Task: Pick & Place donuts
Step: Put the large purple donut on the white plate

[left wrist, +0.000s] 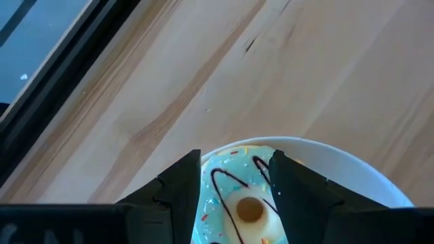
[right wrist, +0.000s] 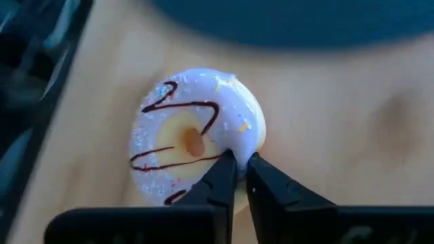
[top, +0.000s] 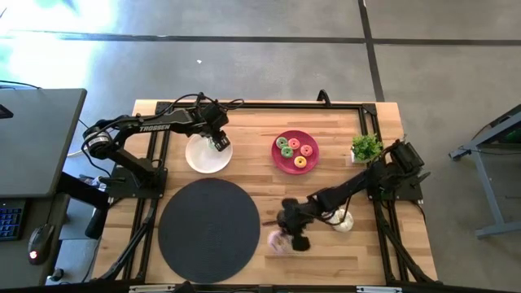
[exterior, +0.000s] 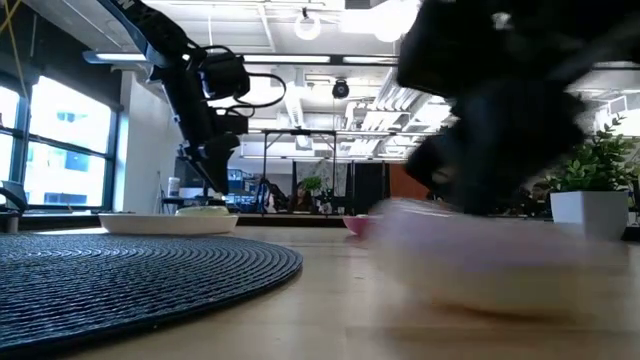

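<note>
1. The right gripper (right wrist: 237,177) is low over the near edge of the table (top: 326,179), just right of the dark round mat (top: 209,230); its fingers are clamped on the rim of a lilac-iced donut (right wrist: 195,142)
2. To do this well, lift straight up so the thin pinch doesn't slip
3. The left gripper (left wrist: 236,177) hangs at the white plate (top: 208,155), far left, fingers apart around a blue-iced donut (left wrist: 239,196) resting there
4. Tiny donuts (top: 295,151) sit on the red plate (top: 277,159), far centre
</note>
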Controlling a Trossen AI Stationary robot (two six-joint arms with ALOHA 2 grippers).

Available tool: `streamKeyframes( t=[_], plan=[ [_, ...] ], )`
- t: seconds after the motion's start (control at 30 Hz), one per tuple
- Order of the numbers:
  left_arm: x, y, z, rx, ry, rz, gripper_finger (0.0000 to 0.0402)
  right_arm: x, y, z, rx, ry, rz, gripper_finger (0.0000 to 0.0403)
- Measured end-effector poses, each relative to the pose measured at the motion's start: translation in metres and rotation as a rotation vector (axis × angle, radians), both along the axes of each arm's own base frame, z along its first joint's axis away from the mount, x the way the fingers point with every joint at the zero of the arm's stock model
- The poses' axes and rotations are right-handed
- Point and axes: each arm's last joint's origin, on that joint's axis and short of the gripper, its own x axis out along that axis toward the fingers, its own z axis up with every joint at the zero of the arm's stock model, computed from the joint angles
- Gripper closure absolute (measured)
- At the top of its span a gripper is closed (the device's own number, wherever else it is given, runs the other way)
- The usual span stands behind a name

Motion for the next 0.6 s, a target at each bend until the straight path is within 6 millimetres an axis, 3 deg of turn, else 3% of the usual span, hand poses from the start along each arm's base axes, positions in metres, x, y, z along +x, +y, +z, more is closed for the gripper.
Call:
streamKeyframes(
  t=[0.13,0.23,0.37,0.6],
  plan=[
    [0.001,0.001,0.002,0.007,-0.013,0.003,0.0236,0.019,-0.029,0.007,-0.072,-0.142,-0.154,0.0394],
    [0.001,0.001,0.014,0.019,0.010,0.029,0.0236,0.029,-0.057,0.011,-0.123,-0.205,-0.273,0.0392],
    [-0.002,0.001,0.047,0.056,-0.001,0.064,0.0236,0.042,-0.099,0.018,-0.156,-0.306,-0.363,0.0388],
    [-0.012,-0.005,0.114,0.159,-0.168,0.076,0.0236,0.056,-0.160,0.046,-0.226,-0.620,-0.494,0.0394]
  ],
)
